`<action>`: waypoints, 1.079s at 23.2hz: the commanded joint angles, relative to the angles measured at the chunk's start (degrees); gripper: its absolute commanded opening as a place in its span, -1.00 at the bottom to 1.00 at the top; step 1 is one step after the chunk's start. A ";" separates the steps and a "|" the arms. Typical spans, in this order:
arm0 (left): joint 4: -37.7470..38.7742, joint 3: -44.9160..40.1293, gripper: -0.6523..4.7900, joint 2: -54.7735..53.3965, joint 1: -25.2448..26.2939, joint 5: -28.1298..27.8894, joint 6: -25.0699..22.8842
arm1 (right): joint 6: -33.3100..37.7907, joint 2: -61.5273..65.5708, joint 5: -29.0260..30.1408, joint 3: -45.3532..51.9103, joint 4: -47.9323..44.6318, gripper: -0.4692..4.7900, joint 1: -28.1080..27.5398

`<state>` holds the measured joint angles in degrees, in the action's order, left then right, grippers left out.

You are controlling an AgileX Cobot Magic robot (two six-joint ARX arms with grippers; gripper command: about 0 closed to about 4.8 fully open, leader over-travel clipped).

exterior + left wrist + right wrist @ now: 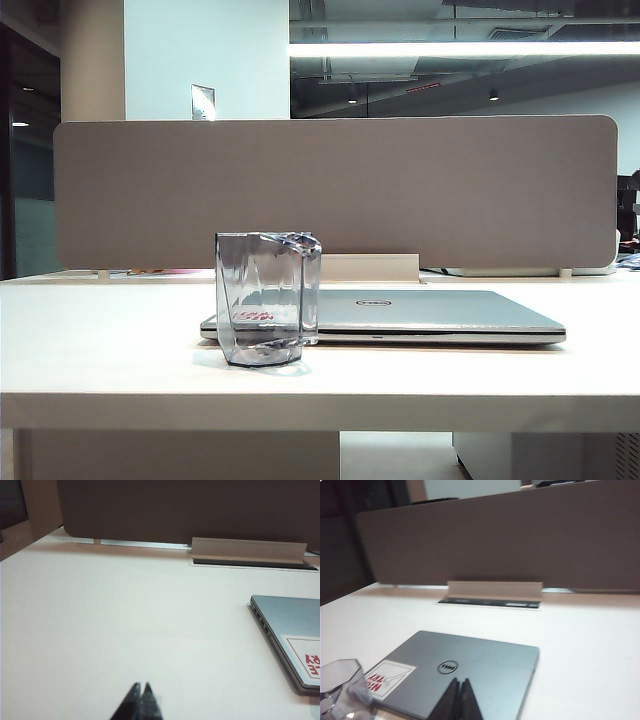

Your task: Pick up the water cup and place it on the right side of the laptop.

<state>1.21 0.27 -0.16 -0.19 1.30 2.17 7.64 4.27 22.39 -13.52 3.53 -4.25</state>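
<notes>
White surface (120, 350) before a grey partition (330, 190). Left pincer (141, 689): tips pressed together, over bare surface, holding nothing. One water cup (265, 298) stands upright, long axis vertical, mouth up, just in front of the laptop's left end. One laptop (470, 672), closed and flat, lies beneath the right pincer (460, 682), whose tips are likewise pressed together; the cup sits off toward the laptop's sticker corner.

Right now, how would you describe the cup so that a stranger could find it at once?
Find the white table in front of the grey partition. On it lies a closed silver laptop; the cup stands upright before its left end. It alone is clear, grey-tinted and faceted, narrowing toward its base.
</notes>
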 commanded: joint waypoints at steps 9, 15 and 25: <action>0.26 0.17 -0.78 -0.04 -0.11 0.33 0.00 | -3.58 24.37 3.39 -3.28 -14.14 -0.83 3.32; 0.28 0.17 -0.78 -0.04 -0.11 0.44 0.00 | -6.75 35.87 4.94 -3.26 -21.86 -0.83 10.23; 0.17 0.17 -0.78 -0.04 -0.11 0.42 0.00 | -6.64 53.88 4.96 -3.30 -30.95 -0.83 18.56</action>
<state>2.02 0.27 -0.16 -0.19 1.48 2.20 1.02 56.95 27.20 -16.67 -24.64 13.80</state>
